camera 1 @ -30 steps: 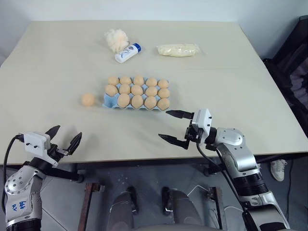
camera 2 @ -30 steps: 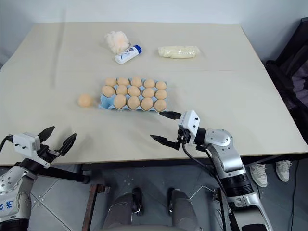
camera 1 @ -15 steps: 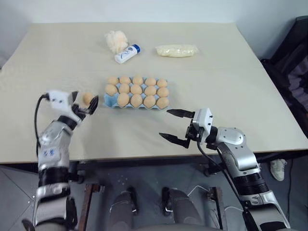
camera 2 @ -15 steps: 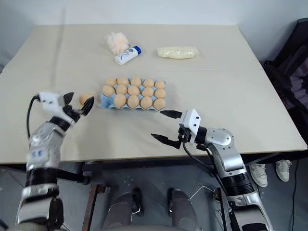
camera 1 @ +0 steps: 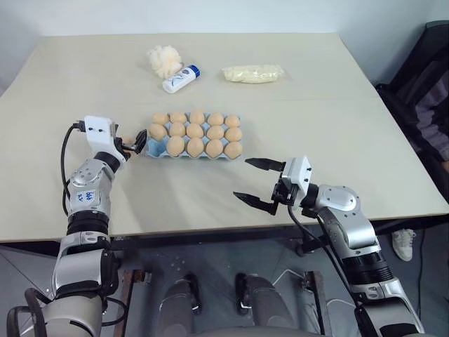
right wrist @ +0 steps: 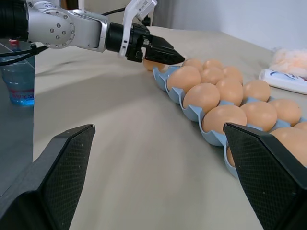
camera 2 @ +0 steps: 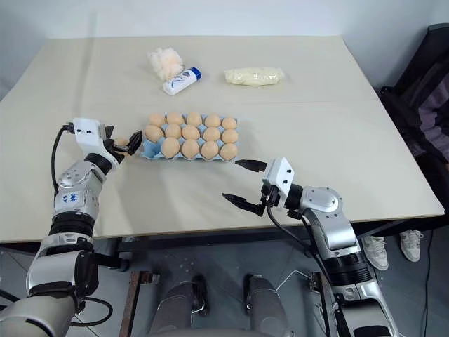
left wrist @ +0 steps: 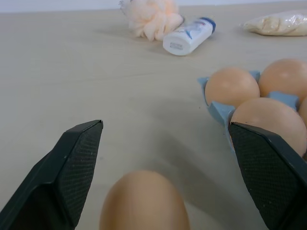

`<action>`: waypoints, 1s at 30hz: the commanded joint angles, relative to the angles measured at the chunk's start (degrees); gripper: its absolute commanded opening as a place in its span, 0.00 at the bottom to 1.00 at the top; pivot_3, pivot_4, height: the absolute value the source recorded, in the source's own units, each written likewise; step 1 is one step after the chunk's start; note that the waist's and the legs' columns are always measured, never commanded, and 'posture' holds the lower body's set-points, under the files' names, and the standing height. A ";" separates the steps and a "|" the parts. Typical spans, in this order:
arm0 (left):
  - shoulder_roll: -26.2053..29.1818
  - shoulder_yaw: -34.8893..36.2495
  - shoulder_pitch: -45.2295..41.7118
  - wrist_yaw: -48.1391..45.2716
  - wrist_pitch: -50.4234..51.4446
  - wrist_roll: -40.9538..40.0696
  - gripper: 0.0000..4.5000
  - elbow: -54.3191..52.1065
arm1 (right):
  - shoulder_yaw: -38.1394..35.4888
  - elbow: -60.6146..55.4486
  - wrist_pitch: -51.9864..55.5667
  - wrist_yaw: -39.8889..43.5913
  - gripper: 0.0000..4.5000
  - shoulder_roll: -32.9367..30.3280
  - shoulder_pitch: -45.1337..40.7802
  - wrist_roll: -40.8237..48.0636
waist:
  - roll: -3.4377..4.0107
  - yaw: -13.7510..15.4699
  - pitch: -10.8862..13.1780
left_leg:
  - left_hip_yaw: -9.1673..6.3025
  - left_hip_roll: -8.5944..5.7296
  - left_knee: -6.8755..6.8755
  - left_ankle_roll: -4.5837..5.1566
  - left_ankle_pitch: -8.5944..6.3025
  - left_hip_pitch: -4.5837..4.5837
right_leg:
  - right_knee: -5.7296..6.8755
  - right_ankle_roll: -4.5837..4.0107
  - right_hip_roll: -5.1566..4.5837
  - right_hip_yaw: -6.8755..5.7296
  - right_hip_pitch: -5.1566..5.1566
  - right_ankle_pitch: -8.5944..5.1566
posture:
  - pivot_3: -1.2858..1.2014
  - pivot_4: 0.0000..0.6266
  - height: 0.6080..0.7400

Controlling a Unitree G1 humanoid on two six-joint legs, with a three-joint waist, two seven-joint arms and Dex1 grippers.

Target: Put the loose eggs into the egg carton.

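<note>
One loose egg (camera 2: 121,141), tan-orange, lies on the table just left of the light blue egg carton (camera 1: 156,147). My left gripper (camera 1: 133,145) is level and open, with one black finger on each side of this egg. In the left wrist view the egg (left wrist: 144,203) sits low between the fingers (left wrist: 79,158) without touching the pads. Several eggs (camera 1: 195,132) fill the carton, and its front-left cup looks empty. Right of the carton, near the table's front edge, my right gripper (camera 1: 242,178) hangs open and holds nothing.
At the back of the table lie a pale fluffy puff (camera 1: 164,60), a white bottle with a blue cap (camera 1: 179,78) and a clear bag of pale yellow stuff (camera 1: 252,72). A blue-tinted water bottle (right wrist: 18,81) stands beyond the table's left side.
My left arm has come up from below the table's front edge and reached forward, so its open fingers now stand around the loose egg. The right arm has kept still.
</note>
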 commanded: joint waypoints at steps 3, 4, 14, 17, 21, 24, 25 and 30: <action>0.29 -0.21 -1.21 0.93 -1.24 1.07 0.99 1.47 | -1.21 -1.75 -0.33 -0.47 1.00 -0.63 -0.37 0.58 | 0.00 0.10 0.00 | 0.00 0.01 0.00 0.00 0.00 -0.01 | 0.00 -0.01 0.00 -0.02 -0.01 0.00 | 0.52 0.24 1.00; 0.42 -0.21 -1.17 0.94 -1.19 1.16 0.99 1.55 | -1.23 -1.75 -0.36 -0.50 1.00 -0.66 -0.38 0.56 | 0.00 0.10 0.00 | 0.00 0.01 0.00 0.00 0.00 -0.01 | 0.00 -0.01 0.00 -0.02 -0.01 -0.01 | 0.52 0.24 1.00; 0.90 0.54 -0.44 -0.70 0.78 0.05 0.71 1.98 | -1.11 -1.16 -0.90 -1.08 1.00 -0.26 -0.66 0.36 | 0.00 0.10 0.00 | 0.00 0.01 0.02 0.00 0.00 -0.02 | 0.03 -0.02 0.02 -0.02 -0.02 -0.01 | 0.52 0.24 1.00; 0.96 0.87 0.21 -0.56 0.39 -0.10 0.50 1.15 | -1.07 -1.17 -0.95 -1.10 1.00 -0.22 -0.66 0.35 | 0.00 0.08 0.00 | 0.00 0.01 0.02 0.00 0.00 -0.02 | 0.03 -0.01 0.01 -0.02 -0.02 -0.01 | 0.52 0.24 1.00; 0.06 3.51 1.53 -5.47 -3.80 -4.68 0.36 -3.31 | -1.05 -1.15 -1.05 -1.18 1.00 -0.17 -0.53 0.29 | 0.00 0.01 0.00 | 0.00 0.04 0.01 0.00 0.00 -0.02 | 0.03 -0.02 0.04 -0.01 -0.02 -0.01 | 0.52 0.24 1.00; -0.61 3.73 3.04 -10.95 -4.43 -7.91 0.36 -9.21 | -1.00 -0.98 -1.18 -1.25 1.00 -0.06 -0.48 0.22 | 0.00 0.10 0.00 | 0.01 0.06 0.02 0.00 0.00 -0.02 | 0.04 -0.02 0.07 -0.02 -0.02 -0.01 | 0.52 0.24 1.00; -0.82 3.28 3.55 -12.08 -4.18 -8.26 0.36 -10.90 | -0.95 -0.90 -1.24 -1.29 1.00 0.01 -0.51 0.18 | 0.00 0.10 0.00 | 0.01 0.06 0.02 0.00 0.00 -0.02 | 0.04 -0.02 0.06 -0.02 -0.02 -0.01 | 0.52 0.24 1.00; -3.25 0.02 5.87 -15.60 -0.58 -8.88 0.36 -18.23 | -0.80 -0.67 -1.48 -1.45 1.00 0.31 -0.67 0.06 | 0.00 0.15 0.00 | 0.02 0.04 0.11 0.00 0.00 0.03 | 0.07 0.00 0.06 0.00 0.07 0.00 | 0.52 0.24 1.00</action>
